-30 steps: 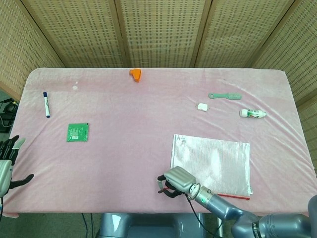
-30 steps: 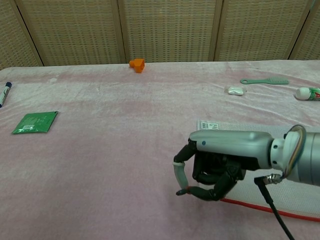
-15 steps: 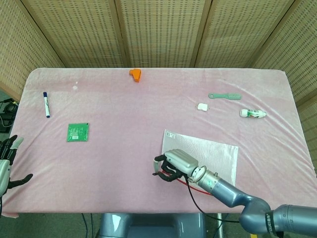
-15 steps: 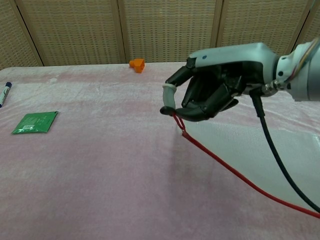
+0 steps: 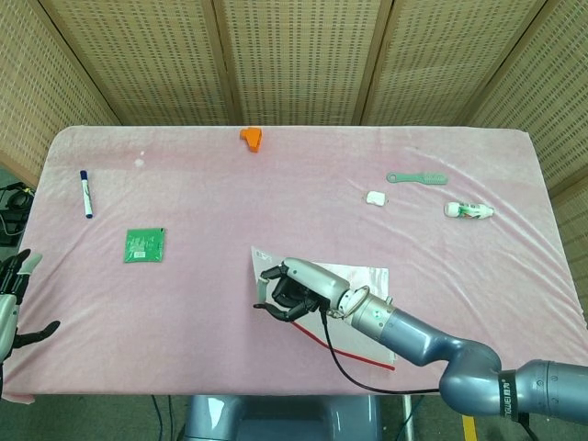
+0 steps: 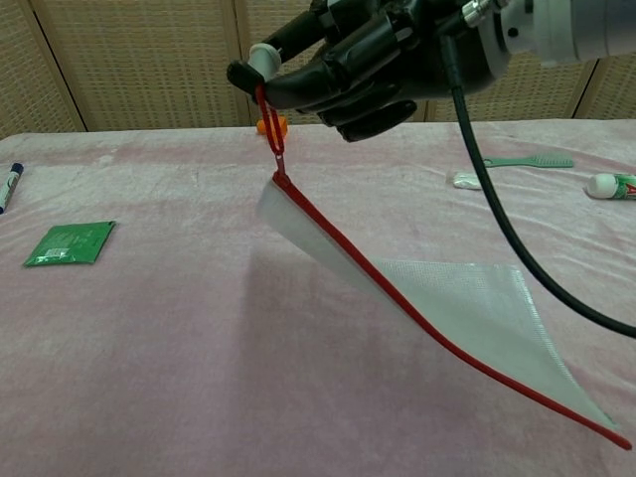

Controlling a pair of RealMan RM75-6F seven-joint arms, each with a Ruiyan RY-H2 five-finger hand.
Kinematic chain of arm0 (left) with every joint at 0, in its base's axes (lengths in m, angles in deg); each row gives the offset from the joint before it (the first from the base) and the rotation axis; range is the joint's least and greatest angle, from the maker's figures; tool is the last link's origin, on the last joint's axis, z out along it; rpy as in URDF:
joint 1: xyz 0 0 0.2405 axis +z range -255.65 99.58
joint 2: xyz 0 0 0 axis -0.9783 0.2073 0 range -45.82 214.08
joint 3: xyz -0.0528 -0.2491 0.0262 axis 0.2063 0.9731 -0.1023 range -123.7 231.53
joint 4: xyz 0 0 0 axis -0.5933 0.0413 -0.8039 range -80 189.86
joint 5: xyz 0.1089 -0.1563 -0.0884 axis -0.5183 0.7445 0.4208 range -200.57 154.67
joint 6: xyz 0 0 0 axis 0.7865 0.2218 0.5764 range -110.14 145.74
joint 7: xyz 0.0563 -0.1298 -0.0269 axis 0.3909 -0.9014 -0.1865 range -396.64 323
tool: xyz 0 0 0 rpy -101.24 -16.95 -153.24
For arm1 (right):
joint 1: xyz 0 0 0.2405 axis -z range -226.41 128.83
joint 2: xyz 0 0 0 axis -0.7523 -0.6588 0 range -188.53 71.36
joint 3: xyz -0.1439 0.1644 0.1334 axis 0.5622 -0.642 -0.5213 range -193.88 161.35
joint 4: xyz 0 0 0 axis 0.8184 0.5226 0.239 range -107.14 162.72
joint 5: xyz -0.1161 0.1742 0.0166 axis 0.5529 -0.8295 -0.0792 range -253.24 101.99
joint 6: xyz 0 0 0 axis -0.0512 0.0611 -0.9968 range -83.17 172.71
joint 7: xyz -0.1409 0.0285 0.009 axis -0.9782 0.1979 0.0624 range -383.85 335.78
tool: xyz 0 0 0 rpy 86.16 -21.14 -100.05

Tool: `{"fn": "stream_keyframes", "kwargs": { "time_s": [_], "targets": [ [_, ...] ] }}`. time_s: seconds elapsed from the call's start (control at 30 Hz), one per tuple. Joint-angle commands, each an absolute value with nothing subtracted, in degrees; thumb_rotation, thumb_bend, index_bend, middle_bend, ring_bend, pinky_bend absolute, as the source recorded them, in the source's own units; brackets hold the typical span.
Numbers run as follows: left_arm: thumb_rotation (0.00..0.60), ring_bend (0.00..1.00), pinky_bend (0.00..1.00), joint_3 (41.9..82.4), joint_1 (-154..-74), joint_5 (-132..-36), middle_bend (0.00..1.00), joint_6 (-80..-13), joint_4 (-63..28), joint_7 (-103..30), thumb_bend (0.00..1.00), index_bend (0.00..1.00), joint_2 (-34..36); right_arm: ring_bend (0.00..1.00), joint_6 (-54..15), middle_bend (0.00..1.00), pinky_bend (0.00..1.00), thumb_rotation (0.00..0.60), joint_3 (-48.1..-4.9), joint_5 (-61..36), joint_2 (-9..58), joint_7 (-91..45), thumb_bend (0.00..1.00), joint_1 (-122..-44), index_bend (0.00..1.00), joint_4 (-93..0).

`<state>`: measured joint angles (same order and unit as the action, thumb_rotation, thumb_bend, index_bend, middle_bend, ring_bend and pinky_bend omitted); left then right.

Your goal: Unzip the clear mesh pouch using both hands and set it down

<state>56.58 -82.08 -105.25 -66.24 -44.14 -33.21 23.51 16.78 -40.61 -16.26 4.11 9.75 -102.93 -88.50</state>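
The clear mesh pouch (image 6: 467,308) with a red zipper edge hangs tilted above the pink table, its upper left corner raised and its far end low at the right. My right hand (image 6: 348,65) pinches the red zipper pull (image 6: 275,149) at that raised corner. In the head view the pouch (image 5: 363,280) shows partly under my right hand (image 5: 289,292) and forearm, near the table's front middle. My left hand (image 5: 11,299) stays at the far left edge, off the table, fingers spread and holding nothing.
A green packet (image 5: 145,245) and a blue marker (image 5: 85,193) lie at the left. An orange block (image 5: 251,137) sits at the back. At the right are a green comb (image 5: 418,178), a small white object (image 5: 374,197) and a tube (image 5: 469,210).
My right hand has risen and moved left with the zipper pull, lifting the pouch's corner off the table and dragging the pouch leftward. The left hand has barely moved.
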Motion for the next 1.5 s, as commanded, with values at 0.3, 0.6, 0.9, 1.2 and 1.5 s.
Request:
{"fn": "stream_keyframes", "kwargs": {
  "time_s": [0.3, 0.6, 0.9, 1.2, 1.5],
  "targets": [
    [0.6, 0.0, 0.0, 57.05, -83.22, -107.3, 0.0, -66.17, -41.33, -35.6, 0.0, 0.0, 22.24, 0.98, 16.76, 1.0, 1.0, 0.6, -40.8, -25.69, 5.35, 8.58, 0.75, -108.27, 0.81, -87.07],
    [0.6, 0.4, 0.4, 57.37, -93.44, -118.73, 0.4, -60.08, -29.68, -55.32, 0.0, 0.0, 15.33, 0.98, 12.9, 1.0, 1.0, 0.6, -38.15, -27.68, 7.78, 6.63, 0.74, -107.15, 0.81, -86.61],
    [0.6, 0.79, 0.9, 59.05, -105.36, -124.34, 0.83, -55.43, -19.61, -66.4, 0.0, 0.05, 4.91, 0.98, 11.18, 1.0, 1.0, 0.6, -37.83, -29.21, 7.35, 4.66, 0.74, -106.68, 0.81, -87.29],
    [0.6, 0.8, 0.91, 58.67, -112.47, -124.35, 0.84, -49.96, -20.43, -66.66, 0.0, 0.12, 0.88, 0.98, 9.83, 1.0, 1.0, 0.6, -37.55, -31.81, 7.46, 2.4, 0.74, -107.25, 0.81, -87.26],
    [0.6, 0.8, 0.91, 58.54, -115.83, -122.27, 0.84, -47.64, -23.06, -69.47, 0.0, 0.18, -1.89, 0.98, 9.48, 1.0, 1.0, 0.6, -37.9, -33.05, 7.34, 1.62, 0.74, -107.24, 0.81, -86.95]
  ]
}}
